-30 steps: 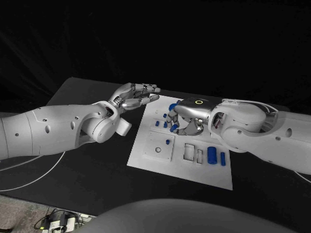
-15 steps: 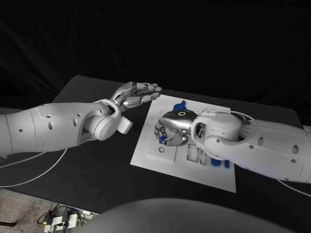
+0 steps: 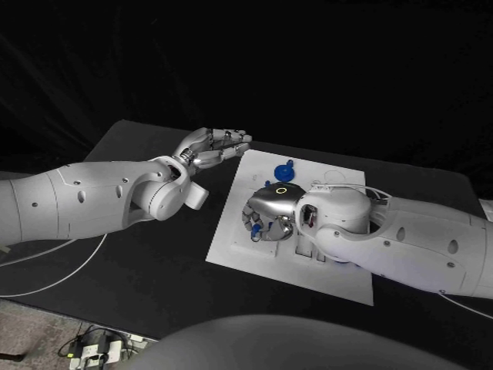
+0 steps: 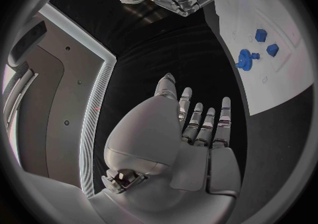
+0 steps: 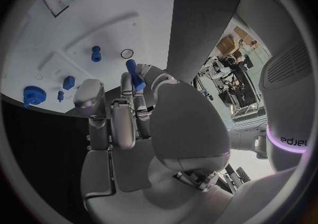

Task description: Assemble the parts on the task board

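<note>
The white task board [image 3: 233, 235] lies flat, a blue gear [image 3: 282, 170] and small blue parts [image 5: 97, 53] on it.

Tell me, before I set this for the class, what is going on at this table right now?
A two-armed robot is assembling small blue parts on a white task board. Its right robot hand is over the middle of the board, pinching a small blue peg between its fingers. The left robot hand hangs beside the board's far left corner, fingers apart, holding nothing. A blue gear and other blue pieces sit near the board's far end.

Task board [image 3: 230, 247] mid-table, right hand [image 3: 271, 212] above it, left hand [image 3: 213, 148] beside its far-left corner
</note>
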`<state>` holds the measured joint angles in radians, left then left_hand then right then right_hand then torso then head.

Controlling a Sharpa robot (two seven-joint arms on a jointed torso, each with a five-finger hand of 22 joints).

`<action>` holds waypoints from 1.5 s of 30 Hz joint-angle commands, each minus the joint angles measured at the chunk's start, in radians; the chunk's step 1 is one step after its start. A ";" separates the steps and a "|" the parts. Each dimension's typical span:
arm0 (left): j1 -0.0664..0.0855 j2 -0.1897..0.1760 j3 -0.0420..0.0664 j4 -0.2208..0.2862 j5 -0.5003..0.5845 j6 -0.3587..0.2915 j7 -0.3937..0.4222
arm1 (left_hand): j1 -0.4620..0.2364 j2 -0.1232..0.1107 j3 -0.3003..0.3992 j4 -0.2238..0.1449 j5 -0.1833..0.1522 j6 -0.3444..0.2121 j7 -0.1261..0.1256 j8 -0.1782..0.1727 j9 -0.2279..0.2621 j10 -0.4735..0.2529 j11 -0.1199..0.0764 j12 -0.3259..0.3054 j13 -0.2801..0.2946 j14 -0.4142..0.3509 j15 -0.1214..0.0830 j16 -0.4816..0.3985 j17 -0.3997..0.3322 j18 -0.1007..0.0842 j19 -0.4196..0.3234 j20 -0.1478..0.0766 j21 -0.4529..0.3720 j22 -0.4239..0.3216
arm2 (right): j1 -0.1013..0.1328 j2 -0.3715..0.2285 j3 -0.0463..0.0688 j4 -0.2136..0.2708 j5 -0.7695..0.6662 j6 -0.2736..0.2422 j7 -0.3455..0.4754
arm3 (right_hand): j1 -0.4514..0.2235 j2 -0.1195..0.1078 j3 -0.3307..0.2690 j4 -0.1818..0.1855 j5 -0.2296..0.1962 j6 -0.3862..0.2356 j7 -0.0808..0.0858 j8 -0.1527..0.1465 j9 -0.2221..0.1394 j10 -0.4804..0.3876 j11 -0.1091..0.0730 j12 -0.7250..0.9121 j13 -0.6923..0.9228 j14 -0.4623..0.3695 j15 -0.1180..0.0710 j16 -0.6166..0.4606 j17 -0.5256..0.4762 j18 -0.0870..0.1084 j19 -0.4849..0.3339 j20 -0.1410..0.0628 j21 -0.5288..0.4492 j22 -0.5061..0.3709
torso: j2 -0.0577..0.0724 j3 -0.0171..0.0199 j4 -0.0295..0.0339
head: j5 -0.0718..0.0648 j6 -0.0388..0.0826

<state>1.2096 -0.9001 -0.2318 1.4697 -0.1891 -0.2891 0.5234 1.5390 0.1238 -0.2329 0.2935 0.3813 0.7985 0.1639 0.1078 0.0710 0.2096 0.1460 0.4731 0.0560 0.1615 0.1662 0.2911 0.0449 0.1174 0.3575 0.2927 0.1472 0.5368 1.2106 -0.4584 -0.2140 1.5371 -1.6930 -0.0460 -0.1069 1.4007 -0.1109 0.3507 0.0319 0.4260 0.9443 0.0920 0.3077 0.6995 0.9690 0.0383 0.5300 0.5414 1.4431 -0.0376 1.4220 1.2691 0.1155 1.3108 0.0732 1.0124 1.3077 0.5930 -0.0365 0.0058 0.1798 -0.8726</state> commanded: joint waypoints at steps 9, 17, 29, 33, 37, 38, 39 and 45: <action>0.000 0.008 0.001 -0.004 0.013 0.007 0.015 | -0.008 -0.001 -0.007 0.000 -0.003 0.006 0.001 0.005 0.000 0.003 0.001 0.006 0.001 0.005 -0.004 0.004 0.000 -0.014 0.006 -0.001 0.004 -0.002 | -0.014 0.005 0.000 -0.001 -0.037 0.033 -0.022 | 0.004 -0.006 0.006 -0.001 0.005 0.002 0.008 -0.009 0.000 0.000 0.001 -0.008 0.000 -0.003 0.005 -0.002 -0.003 -0.010 -0.007 0.001 -0.005 0.123 | 0.001 -0.0004 0.0017 | -0.002 0.000; 0.000 0.011 0.001 -0.007 0.013 0.010 0.010 | -0.006 0.001 -0.006 -0.002 0.000 0.005 0.001 0.005 0.000 0.003 0.001 0.006 0.001 0.004 -0.004 0.002 0.000 -0.015 0.005 -0.001 0.004 -0.003 | -0.021 0.008 0.000 -0.006 -0.074 0.022 -0.025 | 0.005 -0.006 0.007 -0.002 0.006 0.003 0.008 -0.010 0.000 0.001 0.001 -0.009 -0.001 -0.003 0.004 -0.002 -0.004 -0.009 -0.008 0.002 -0.006 0.123 | 0.002 0.0008 0.0010 | -0.006 0.000; 0.000 0.013 0.001 -0.010 0.013 0.017 0.006 | 0.002 0.000 -0.005 -0.005 0.004 0.005 0.001 0.005 0.000 0.003 0.002 0.006 0.001 0.004 -0.004 0.003 0.000 -0.016 0.004 -0.001 0.004 -0.004 | -0.032 0.006 0.000 -0.010 -0.119 0.014 -0.028 | 0.007 -0.007 0.008 -0.004 0.009 0.005 0.008 -0.012 0.000 0.003 0.001 -0.010 -0.001 -0.003 0.004 -0.002 -0.004 -0.009 -0.009 0.002 -0.008 0.122 | 0.001 0.0001 0.0004 | -0.014 0.000; 0.000 0.016 0.001 -0.011 0.013 0.019 0.005 | 0.002 0.000 -0.005 -0.005 0.005 0.005 0.001 0.005 0.000 0.003 0.002 0.006 0.001 0.004 -0.004 0.003 0.000 -0.016 0.004 -0.001 0.004 -0.004 | -0.035 0.007 0.000 -0.012 -0.139 0.007 -0.030 | 0.007 -0.007 0.009 -0.005 0.011 0.007 0.008 -0.013 -0.001 0.003 0.002 -0.012 -0.001 -0.003 0.003 -0.003 -0.004 -0.008 -0.010 0.002 -0.009 0.122 | 0.001 0.0003 0.0005 | -0.016 0.000; 0.000 0.017 0.001 -0.012 0.013 0.020 0.003 | 0.004 0.001 -0.004 -0.005 0.006 0.005 0.001 0.005 0.000 0.003 0.002 0.005 0.001 0.003 -0.004 0.003 0.000 -0.016 0.004 -0.001 0.004 -0.004 | -0.039 0.008 0.000 -0.014 -0.146 0.003 -0.031 | 0.007 -0.008 0.010 -0.007 0.015 0.008 0.008 -0.015 -0.001 0.002 0.002 -0.013 -0.001 -0.004 0.001 -0.003 -0.005 -0.008 -0.010 0.001 -0.009 0.122 | 0.001 0.0006 0.0013 | -0.017 0.000; 0.000 0.017 0.001 -0.011 0.013 0.021 0.002 | 0.004 0.001 -0.004 -0.005 0.006 0.005 0.001 0.005 0.000 0.003 0.002 0.005 0.001 0.003 -0.004 0.003 0.000 -0.016 0.004 -0.001 0.004 -0.004 | -0.040 0.008 0.000 -0.015 -0.147 0.002 -0.031 | 0.007 -0.008 0.010 -0.007 0.015 0.008 0.008 -0.015 -0.001 0.002 0.002 -0.013 -0.001 -0.004 0.001 -0.003 -0.005 -0.008 -0.010 0.001 -0.009 0.122 | 0.001 0.0007 0.0013 | -0.017 0.000; 0.000 0.017 0.001 -0.011 0.013 0.021 0.002 | 0.004 0.001 -0.004 -0.005 0.006 0.005 0.001 0.005 0.000 0.003 0.002 0.005 0.001 0.003 -0.004 0.003 0.000 -0.016 0.004 -0.001 0.004 -0.004 | -0.040 0.008 0.000 -0.015 -0.148 0.002 -0.031 | 0.007 -0.008 0.010 -0.007 0.015 0.008 0.008 -0.015 -0.001 0.002 0.002 -0.013 -0.001 -0.004 0.001 -0.003 -0.005 -0.008 -0.010 0.001 -0.009 0.122 | 0.001 0.0006 0.0013 | -0.017 0.000; 0.000 0.017 0.001 -0.012 0.013 0.023 0.000 | 0.006 0.001 -0.004 -0.005 0.007 0.005 0.001 0.005 0.000 0.003 0.002 0.005 0.001 0.003 -0.004 0.003 0.000 -0.016 0.004 -0.001 0.004 -0.005 | -0.043 0.009 0.000 -0.018 -0.150 -0.003 -0.032 | 0.007 -0.008 0.010 -0.008 0.018 0.009 0.007 -0.016 -0.001 0.001 0.001 -0.015 -0.001 -0.004 0.001 -0.003 -0.004 -0.008 -0.010 0.001 -0.008 0.122 | 0.001 0.0004 0.0015 | -0.017 0.000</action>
<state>1.2095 -0.8853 -0.2318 1.4568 -0.1793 -0.2843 0.5192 1.5391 0.1238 -0.2355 0.2906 0.3852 0.7984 0.1638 0.1077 0.0708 0.2095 0.1459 0.4730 0.0559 0.1615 0.1662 0.2911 0.0448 0.1173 0.3575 0.2927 0.1472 0.5332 1.1712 -0.4495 -0.2117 1.5228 -1.8129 -0.0544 -0.1262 1.4042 -0.1150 0.3577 0.0249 0.4398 0.9499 0.0976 0.2936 0.6983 0.9685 0.0454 0.5186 0.5419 1.4432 -0.0377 1.4221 1.2650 0.1156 1.3073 0.0769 1.0086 1.3073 0.5937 -0.0361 0.0068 0.1629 -0.8726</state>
